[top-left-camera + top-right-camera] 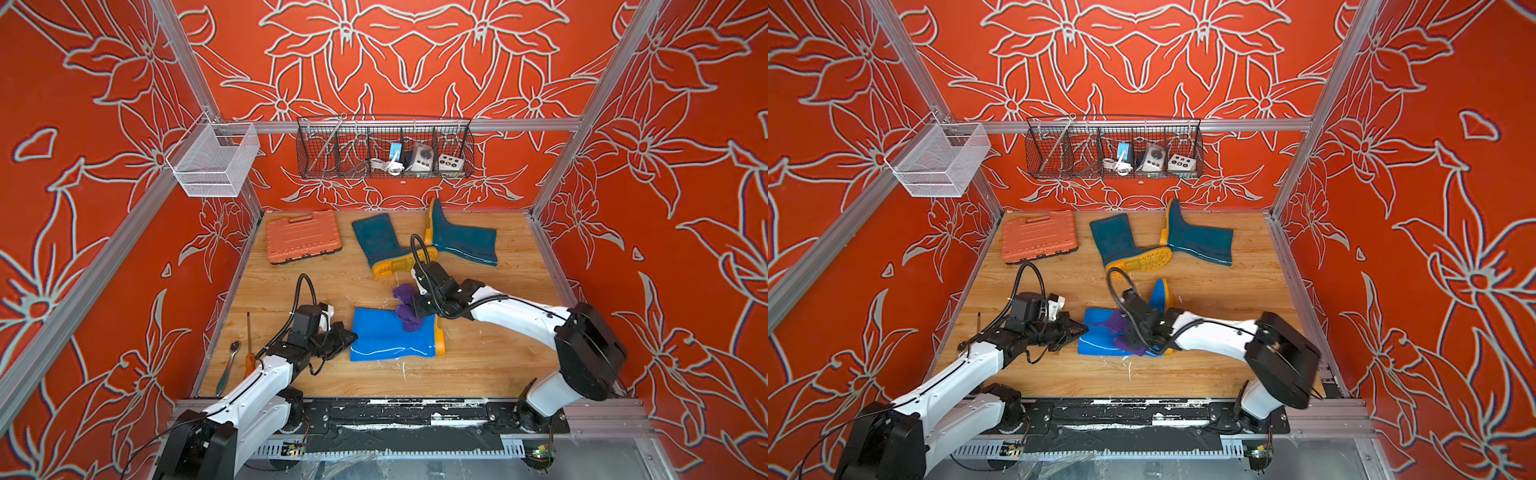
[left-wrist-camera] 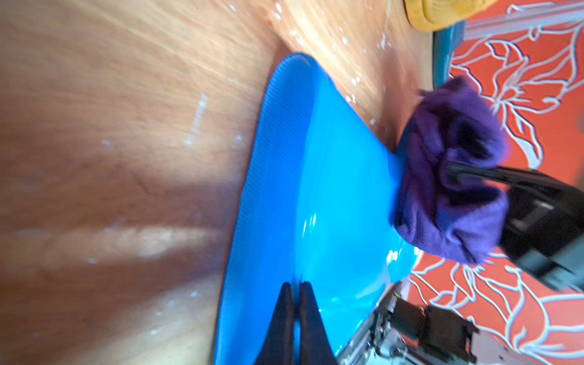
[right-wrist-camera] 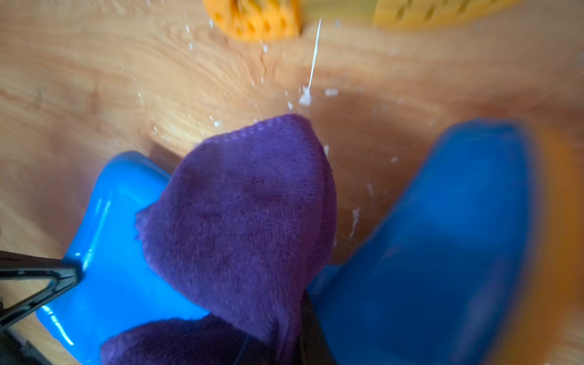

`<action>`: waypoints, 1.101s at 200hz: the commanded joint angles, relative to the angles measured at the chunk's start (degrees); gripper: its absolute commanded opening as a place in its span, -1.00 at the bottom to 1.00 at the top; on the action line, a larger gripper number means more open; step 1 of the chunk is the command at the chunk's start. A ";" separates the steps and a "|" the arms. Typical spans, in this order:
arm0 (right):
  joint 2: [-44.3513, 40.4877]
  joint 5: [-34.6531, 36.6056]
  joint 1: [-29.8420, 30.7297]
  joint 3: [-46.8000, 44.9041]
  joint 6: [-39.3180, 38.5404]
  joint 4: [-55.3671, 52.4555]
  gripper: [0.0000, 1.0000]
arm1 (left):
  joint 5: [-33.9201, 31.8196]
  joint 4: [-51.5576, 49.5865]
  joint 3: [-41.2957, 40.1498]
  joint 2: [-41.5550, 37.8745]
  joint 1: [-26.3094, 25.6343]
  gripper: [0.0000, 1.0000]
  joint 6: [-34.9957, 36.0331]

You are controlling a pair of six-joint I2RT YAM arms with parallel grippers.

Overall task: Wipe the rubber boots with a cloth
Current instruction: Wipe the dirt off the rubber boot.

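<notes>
Left wrist view: the left pincer (image 2: 294,286) has its jaws pressed together, tips on the glossy shaft of the blue boot (image 2: 316,189) by its mouth; whether it pinches the rubber I cannot tell. The right pincer (image 1: 415,306) is clamped on the bunched purple cloth (image 3: 246,215), which lies against the blue boot's shaft near the ankle. That boot lies on its side on the tabletop (image 1: 332,376), near the arms. A teal boot (image 1: 380,241) and a second teal boot (image 1: 461,241) lie farther back.
</notes>
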 commanded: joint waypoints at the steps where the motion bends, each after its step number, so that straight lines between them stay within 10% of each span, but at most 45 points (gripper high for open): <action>1: 5.27 3.55 7.84 5.75 0.60 -0.36 -1.00 | -1.05 -0.22 0.25 0.87 0.30 -1.00 -0.43; 47: 15.28 -0.13 14.79 12.11 1.22 1.71 -1.00 | -0.79 -1.74 1.65 2.01 0.30 -1.00 0.19; 110: -4.93 3.87 -1.72 -11.06 0.19 0.51 -1.00 | -0.99 -1.11 2.06 2.62 0.30 -1.00 0.55; 174: 8.65 4.31 15.61 10.05 -2.22 -0.69 -1.00 | -0.27 -0.79 3.46 6.05 0.30 -1.00 0.53; 220: 6.75 5.93 10.78 1.01 -1.09 -1.70 -1.00 | -0.48 -4.91 4.21 1.76 0.30 -1.00 1.78</action>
